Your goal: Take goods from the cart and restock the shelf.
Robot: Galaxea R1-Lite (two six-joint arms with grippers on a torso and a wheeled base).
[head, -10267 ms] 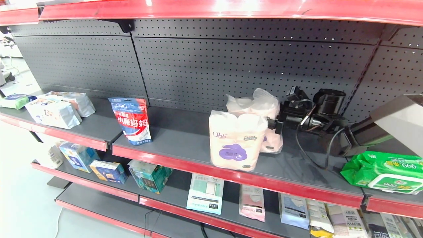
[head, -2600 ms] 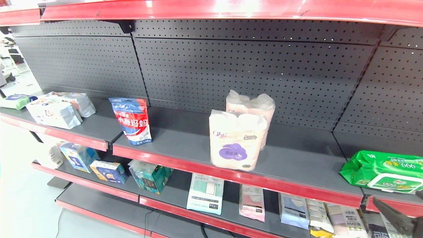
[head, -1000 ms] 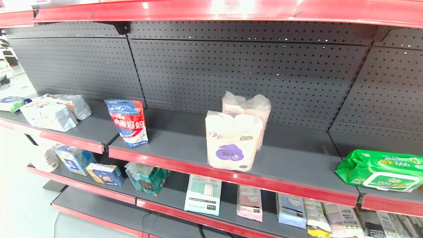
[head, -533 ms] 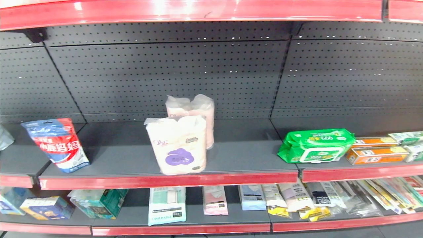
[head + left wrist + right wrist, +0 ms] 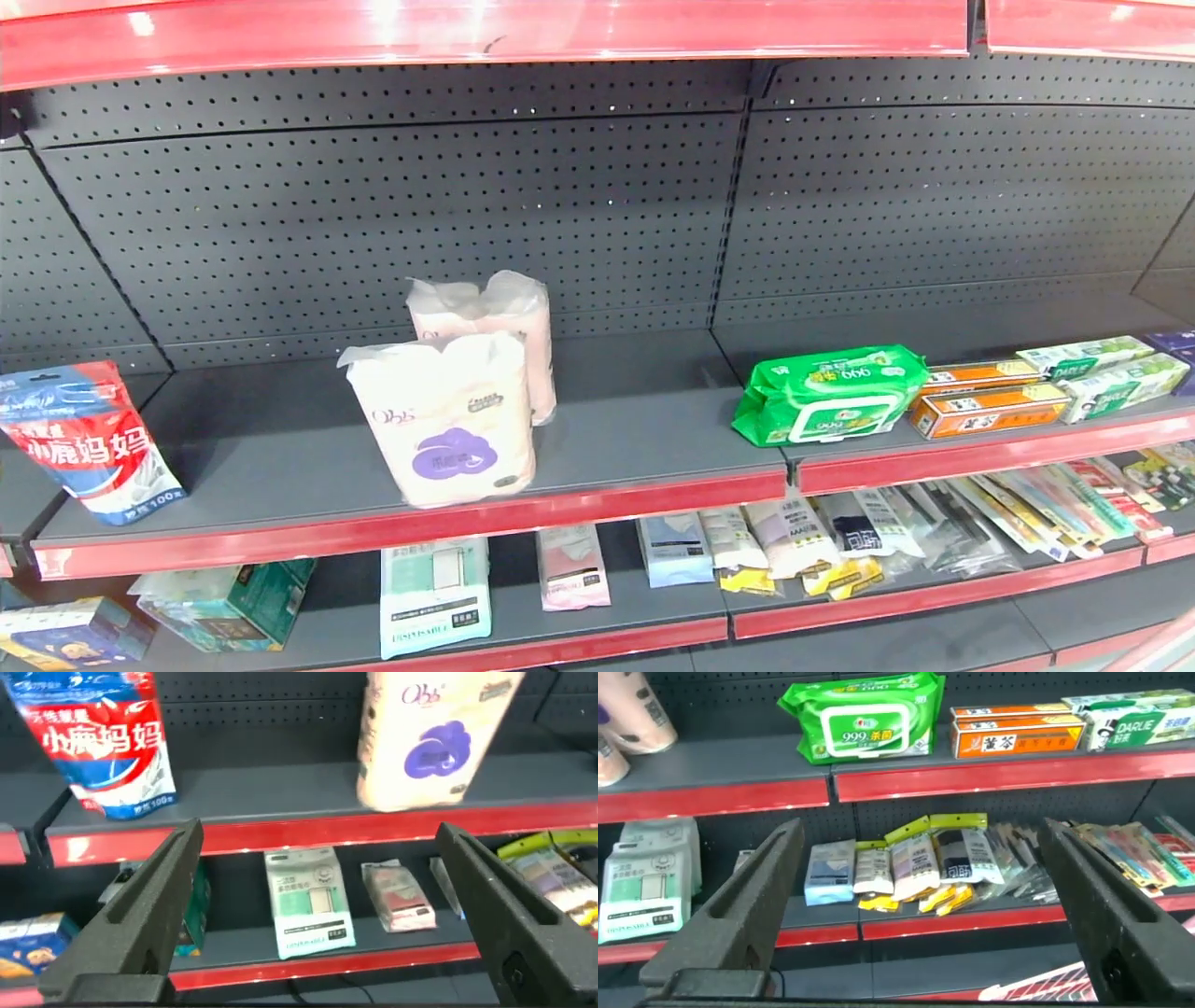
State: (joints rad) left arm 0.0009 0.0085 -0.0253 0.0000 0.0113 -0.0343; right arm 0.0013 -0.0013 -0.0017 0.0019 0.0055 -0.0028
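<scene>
Shelf (image 5: 644,411) has room beside the tissue packs (image 5: 448,429) — left claw (image 5: 318,831) and right claw (image 5: 922,826) gape empty, so best fetch cart goods first, then stand them upright

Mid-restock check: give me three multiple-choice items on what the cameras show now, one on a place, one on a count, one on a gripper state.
1. Relative to the tissue roll packs, where does the green wipes pack lie?
A. to their left
B. to their right, on the same level
C. one level below them

2. How many tissue roll packs stand on the shelf?
A. one
B. four
C. two

3. What state is the left gripper in?
A. open and empty
B. shut on a roll pack
C. shut on the wipes pack

Answers: 1 B, since the head view shows it right of the rolls at their level. 2 C, since one pack stands in front and one right behind it. 3 A, since its fingers stand wide apart with nothing between them.
</scene>
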